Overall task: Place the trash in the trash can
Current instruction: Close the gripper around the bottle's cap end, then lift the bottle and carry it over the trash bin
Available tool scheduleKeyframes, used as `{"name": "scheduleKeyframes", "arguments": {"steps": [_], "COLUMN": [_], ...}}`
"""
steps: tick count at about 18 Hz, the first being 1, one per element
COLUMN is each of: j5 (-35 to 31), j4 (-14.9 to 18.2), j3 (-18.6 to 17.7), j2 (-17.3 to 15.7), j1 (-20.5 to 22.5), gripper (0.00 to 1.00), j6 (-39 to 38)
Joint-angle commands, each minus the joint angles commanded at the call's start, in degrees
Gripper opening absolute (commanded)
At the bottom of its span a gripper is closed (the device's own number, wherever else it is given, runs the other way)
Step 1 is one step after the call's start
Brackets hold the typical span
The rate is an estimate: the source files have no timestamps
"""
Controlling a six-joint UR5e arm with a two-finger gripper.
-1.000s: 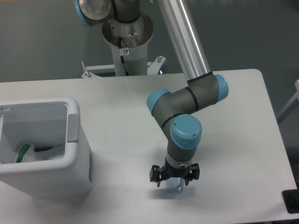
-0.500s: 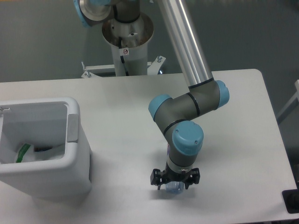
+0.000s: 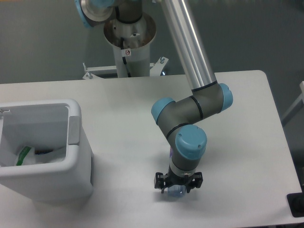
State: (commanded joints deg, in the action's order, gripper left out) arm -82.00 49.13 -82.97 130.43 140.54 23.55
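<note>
A crushed clear plastic bottle (image 3: 176, 191) with a bluish cap lies on the white table (image 3: 237, 142) near its front edge. My gripper (image 3: 177, 189) points straight down over it, its black finger links spread wide on both sides of the bottle. It looks open around the bottle, and the wrist hides the fingertips. The trash can (image 3: 76, 156), a white bin with a grey tab, stands at the left edge. Inside it lies the crumpled white wrapper (image 3: 28, 156) with a green strip.
The arm's base column (image 3: 128, 42) stands behind the table's far edge. The arm's silver upper link (image 3: 187, 42) slants down over the table's middle. A dark object (image 3: 297, 205) sits at the front right corner.
The gripper has come down over the bottle, dropping most in the first half second and hardly moving since. The bottle, the bin and the wrapper have stayed put.
</note>
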Motion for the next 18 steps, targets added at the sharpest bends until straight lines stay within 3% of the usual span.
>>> {"name": "scheduleKeyframes", "arguments": {"steps": [6, 18], "j5": [-0.1, 0.0], "j4": [0.0, 0.0], "j3": [-0.2, -0.3], "j2": [-0.4, -2.5], "j1": [0.2, 0.4], "gripper": [0.71, 0.69], "j6": [0.0, 0.0]}}
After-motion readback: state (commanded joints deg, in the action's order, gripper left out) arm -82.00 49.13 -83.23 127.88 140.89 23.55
